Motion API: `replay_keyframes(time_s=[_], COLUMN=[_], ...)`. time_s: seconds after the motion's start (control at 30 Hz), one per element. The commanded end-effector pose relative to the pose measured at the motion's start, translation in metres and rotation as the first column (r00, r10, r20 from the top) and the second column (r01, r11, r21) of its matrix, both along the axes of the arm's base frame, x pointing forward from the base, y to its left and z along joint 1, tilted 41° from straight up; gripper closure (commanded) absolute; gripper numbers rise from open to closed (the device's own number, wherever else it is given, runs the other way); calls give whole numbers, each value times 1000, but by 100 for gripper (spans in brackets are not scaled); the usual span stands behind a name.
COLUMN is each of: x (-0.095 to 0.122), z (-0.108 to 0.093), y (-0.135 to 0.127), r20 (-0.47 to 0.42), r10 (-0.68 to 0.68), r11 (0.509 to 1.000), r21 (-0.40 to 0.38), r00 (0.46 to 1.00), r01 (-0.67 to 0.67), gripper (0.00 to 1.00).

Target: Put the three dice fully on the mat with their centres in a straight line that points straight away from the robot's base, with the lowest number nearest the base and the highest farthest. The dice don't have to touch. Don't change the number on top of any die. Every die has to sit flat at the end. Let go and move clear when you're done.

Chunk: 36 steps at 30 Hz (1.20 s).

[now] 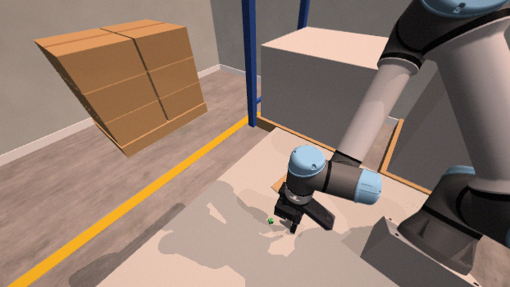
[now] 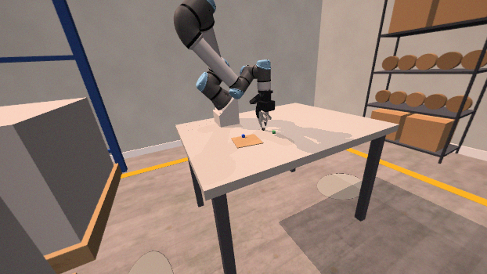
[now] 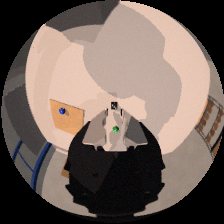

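A blue die [image 3: 62,111] on a tan mat [image 3: 71,121], a green die [image 3: 115,129], a black die [image 3: 114,105].
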<state>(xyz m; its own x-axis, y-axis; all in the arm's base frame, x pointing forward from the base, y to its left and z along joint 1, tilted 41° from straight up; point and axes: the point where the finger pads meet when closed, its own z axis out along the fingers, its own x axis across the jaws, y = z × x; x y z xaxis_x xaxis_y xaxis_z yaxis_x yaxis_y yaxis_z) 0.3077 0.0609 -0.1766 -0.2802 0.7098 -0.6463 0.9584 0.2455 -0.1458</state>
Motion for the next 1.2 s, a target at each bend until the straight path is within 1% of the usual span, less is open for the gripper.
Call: replay_keyframes(time_s=[0.0,0.93,1.17], x=[0,0,0], z=[0,0,-2], y=[0,0,-2], r20=[1,1,1], r10=[0,0,0], r11=[1000,1000,1000], r21=[0,0,0], r00=[1000,1000,1000], r01=[0,0,0], gripper=[82,82,82])
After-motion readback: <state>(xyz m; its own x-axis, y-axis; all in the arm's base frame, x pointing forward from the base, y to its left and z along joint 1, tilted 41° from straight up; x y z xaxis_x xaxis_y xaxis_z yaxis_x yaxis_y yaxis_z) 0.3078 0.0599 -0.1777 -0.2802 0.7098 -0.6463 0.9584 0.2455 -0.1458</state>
